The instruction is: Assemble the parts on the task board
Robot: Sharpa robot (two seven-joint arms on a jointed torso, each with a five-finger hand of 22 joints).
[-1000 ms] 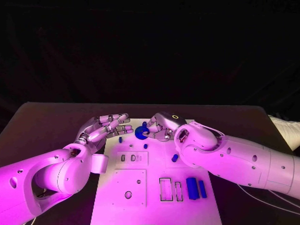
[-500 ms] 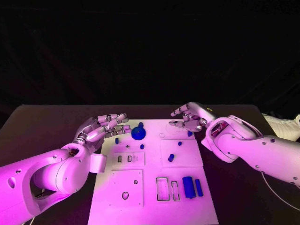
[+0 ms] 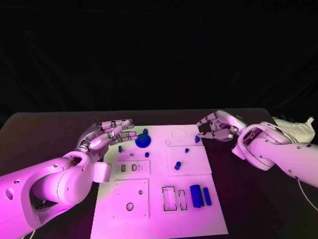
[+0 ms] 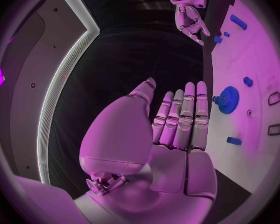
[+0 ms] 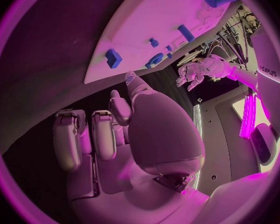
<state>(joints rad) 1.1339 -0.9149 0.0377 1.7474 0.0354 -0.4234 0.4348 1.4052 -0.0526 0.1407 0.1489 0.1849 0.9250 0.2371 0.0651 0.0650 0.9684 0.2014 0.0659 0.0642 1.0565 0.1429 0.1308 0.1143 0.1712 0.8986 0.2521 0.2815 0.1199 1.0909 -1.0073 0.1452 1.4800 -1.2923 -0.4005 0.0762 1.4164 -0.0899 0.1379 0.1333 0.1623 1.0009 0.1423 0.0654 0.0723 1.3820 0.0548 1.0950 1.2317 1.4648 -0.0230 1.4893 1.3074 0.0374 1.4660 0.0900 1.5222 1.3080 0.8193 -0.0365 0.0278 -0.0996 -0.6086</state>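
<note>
On the task board point(image 3: 159, 199), blue gear point(image 3: 143, 141) seated, several parts point(image 3: 198, 195) loose; left hand point(image 3: 105, 134) and right hand point(image 3: 217, 126) released, holding nothing.

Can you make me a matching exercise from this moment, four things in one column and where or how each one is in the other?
Things
1. blue gear
2. left hand
3. right hand
4. two long blue bars

Places or states
A. lying side by side on the near part of the task board, beside the rectangular slots
B. at the board's far right corner, holding nothing that shows
C. on the far left part of the board, just beyond the left hand's fingertips
D. at the board's left edge, fingers out straight and close together

Pairs: 1-C, 2-D, 3-B, 4-A
</note>
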